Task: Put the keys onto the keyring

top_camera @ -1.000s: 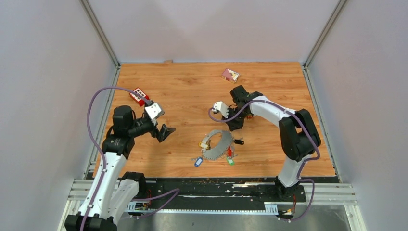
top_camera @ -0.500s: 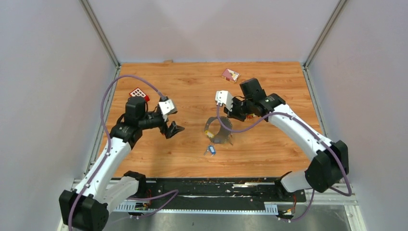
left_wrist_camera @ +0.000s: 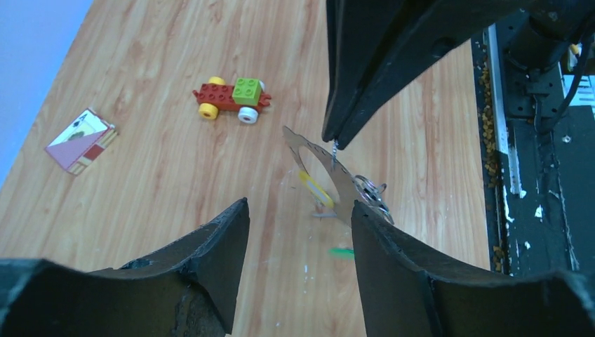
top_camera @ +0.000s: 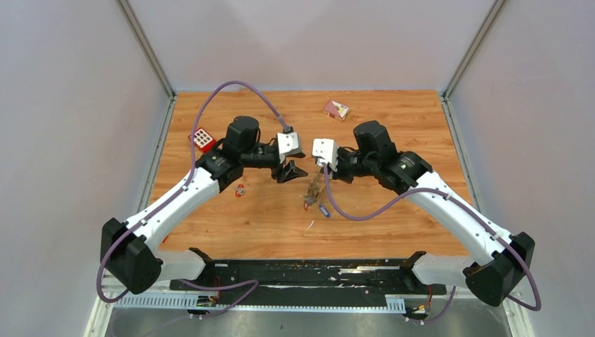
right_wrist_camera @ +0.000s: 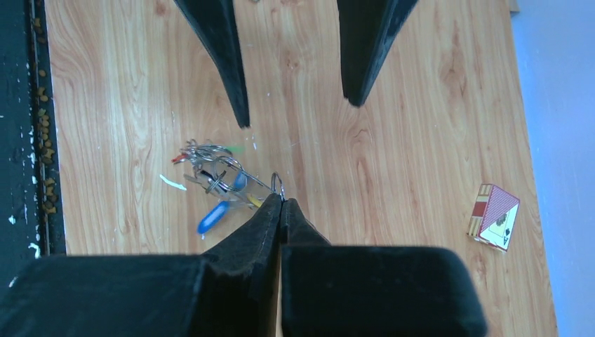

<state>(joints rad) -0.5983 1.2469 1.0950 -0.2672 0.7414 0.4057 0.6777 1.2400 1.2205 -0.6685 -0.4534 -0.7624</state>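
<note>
- Since the earlier frames, both arms have been extended toward the middle of the worktop (top_camera: 393, 126), and the keyring (top_camera: 315, 187) has been raised from where it lay flat.
- Closure of the right gripper (right_wrist_camera: 282, 203) is noted: its tips are pressed together on the upper edge of the keyring, which hangs below them, tilted.
- At the lower end of the keyring, the keys (right_wrist_camera: 214, 179) are seen bunched on small wire rings. A blue key (right_wrist_camera: 213, 215) is noted at the near edge of the bunch and a yellow key (left_wrist_camera: 315, 189) against the grey plate.
- Whether the lowest keys touch the worktop cannot be told.
- Beside the keyring, the left gripper (left_wrist_camera: 298, 210) is partly open with nothing in it, facing the right gripper.
- Recorded well apart from the keyring: a brick car (left_wrist_camera: 231, 98), a card box (top_camera: 336, 109) near the far edge and a red block (top_camera: 203, 138) near the left edge.
</note>
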